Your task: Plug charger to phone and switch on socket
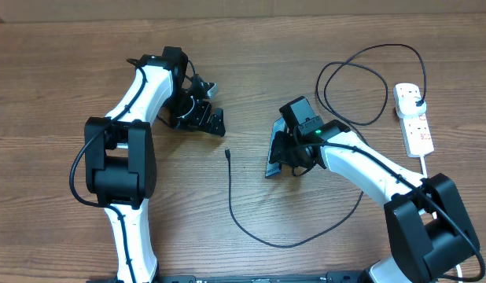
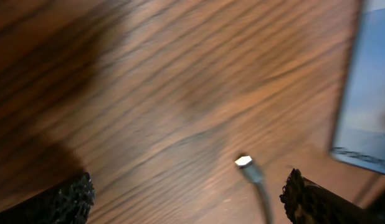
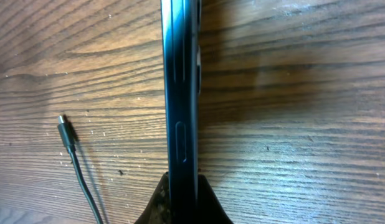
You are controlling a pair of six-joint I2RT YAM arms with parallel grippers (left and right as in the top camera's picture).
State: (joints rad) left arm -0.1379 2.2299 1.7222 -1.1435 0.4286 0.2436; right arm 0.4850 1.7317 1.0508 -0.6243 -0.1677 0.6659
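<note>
My right gripper [image 1: 285,151] is shut on the phone [image 1: 273,148] and holds it on its edge on the table; in the right wrist view the phone's dark edge [image 3: 182,93] runs up from between the fingers [image 3: 183,196]. The charger's connector tip [image 1: 226,153] lies loose on the table to the phone's left, and also shows in the right wrist view [image 3: 65,127]. Its black cable [image 1: 266,240] loops round to a plug [image 1: 416,97] in the socket strip [image 1: 416,126]. My left gripper [image 1: 208,118] is open and empty above the tip [image 2: 243,162], its fingers [image 2: 186,202] on either side. The phone's screen [image 2: 370,93] shows at the right.
The strip's thick white cord [image 1: 424,167] runs down towards the right arm's base. The cable makes a wide loop [image 1: 353,82] at the back right. Bare wooden table [image 1: 62,63] lies around the left arm.
</note>
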